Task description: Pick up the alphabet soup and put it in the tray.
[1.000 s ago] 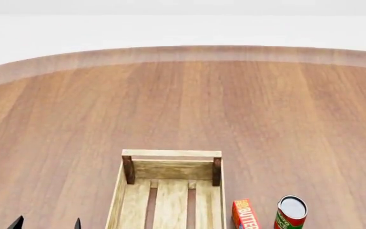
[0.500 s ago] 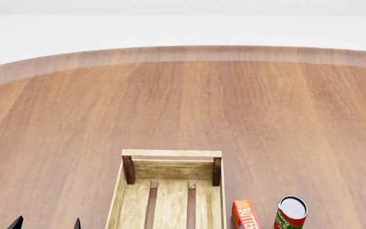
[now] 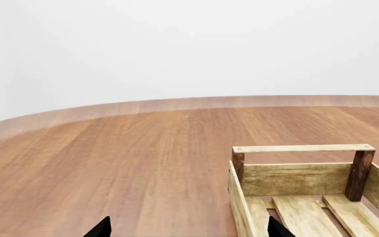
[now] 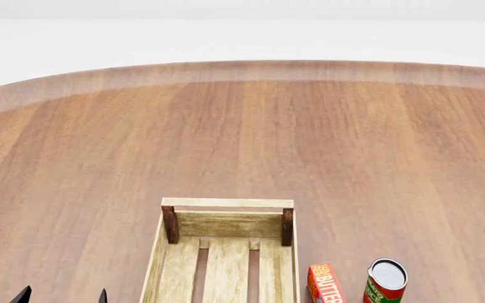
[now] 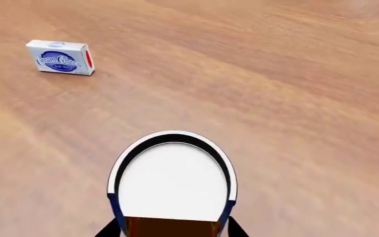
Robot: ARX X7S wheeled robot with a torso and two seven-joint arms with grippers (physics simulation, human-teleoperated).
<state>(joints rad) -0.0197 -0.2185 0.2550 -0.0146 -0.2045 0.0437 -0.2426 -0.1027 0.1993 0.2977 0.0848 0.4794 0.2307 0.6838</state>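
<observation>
The alphabet soup (image 5: 173, 177), a can with a blue side and a pale white top, shows only in the right wrist view, close to the camera. My right gripper (image 5: 173, 231) has one dark fingertip against each side of the can, shut on it. I cannot tell whether the can stands on the table or is lifted. The tray (image 4: 225, 203), a light-wood slatted crate with dark corner posts, sits at the near middle of the table and holds nothing; it also shows in the left wrist view (image 3: 301, 148). My left gripper (image 4: 63, 297) is open and empty, to the left of the tray (image 3: 188, 229).
An orange butter box (image 4: 325, 284) and a red-and-green can (image 4: 386, 283) stand right of the tray. A white-and-blue cream cheese box (image 5: 61, 58) lies on the table beyond the soup can. The round wooden table's far edge (image 4: 242, 66) curves across the back.
</observation>
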